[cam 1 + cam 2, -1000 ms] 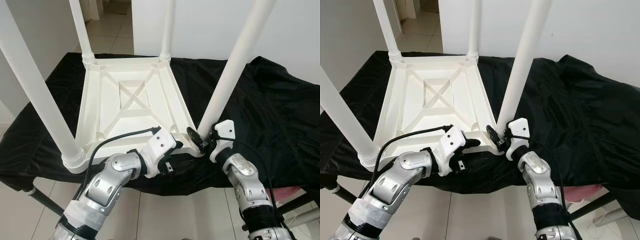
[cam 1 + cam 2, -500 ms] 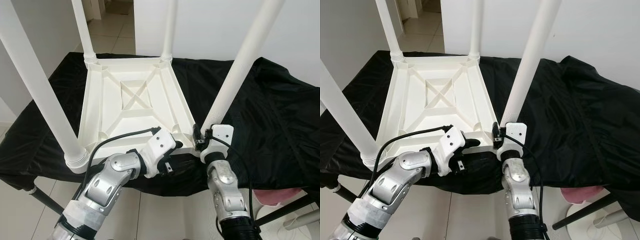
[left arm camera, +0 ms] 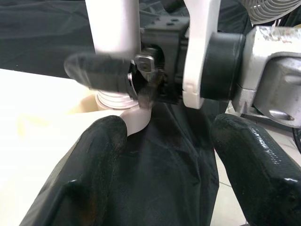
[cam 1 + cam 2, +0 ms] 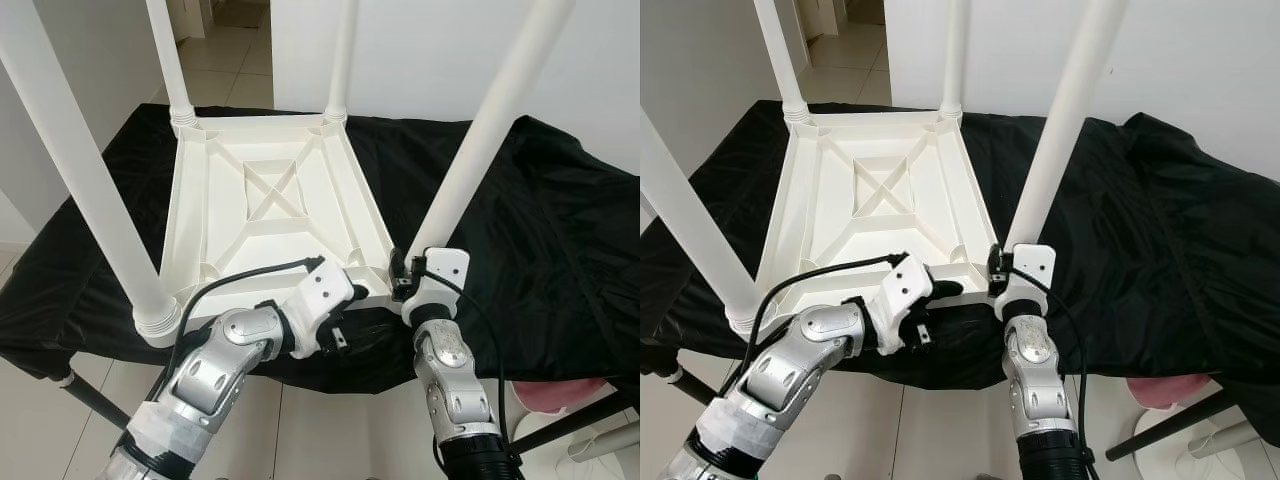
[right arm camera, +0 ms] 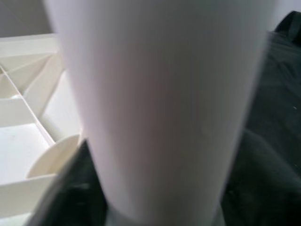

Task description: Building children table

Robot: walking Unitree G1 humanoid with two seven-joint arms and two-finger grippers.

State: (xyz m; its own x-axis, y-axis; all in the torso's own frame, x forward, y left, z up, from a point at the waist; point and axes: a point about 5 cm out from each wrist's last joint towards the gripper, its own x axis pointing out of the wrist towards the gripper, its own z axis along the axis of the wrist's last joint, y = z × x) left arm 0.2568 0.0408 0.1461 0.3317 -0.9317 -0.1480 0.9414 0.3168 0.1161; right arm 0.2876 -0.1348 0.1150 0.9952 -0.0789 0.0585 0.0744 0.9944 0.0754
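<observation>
A white plastic children's table (image 4: 270, 215) lies upside down on a black cloth (image 4: 540, 230), with its legs pointing up. My right gripper (image 4: 400, 275) is shut on the base of the near-right leg (image 4: 470, 160), just above its socket; that leg (image 5: 160, 103) looms close in the right wrist view. My left gripper (image 4: 350, 312) is open at the table's near edge, beside that corner. One of its fingers (image 3: 99, 160) rests at the white rim and the other hangs over the cloth. Ahead of them a right-gripper finger (image 3: 94, 70) crosses the leg (image 3: 115, 33).
The cloth-covered surface stands on a tiled floor (image 4: 330, 430) against a white wall. A pink object (image 4: 570, 395) and a white round stand (image 4: 610, 440) sit on the floor at the lower right. A doorway opens behind the far-left leg (image 4: 170, 60).
My right arm has swung in from the right to stand upright under the near-right leg, and its gripper has closed on the leg's base. The left arm has barely moved.
</observation>
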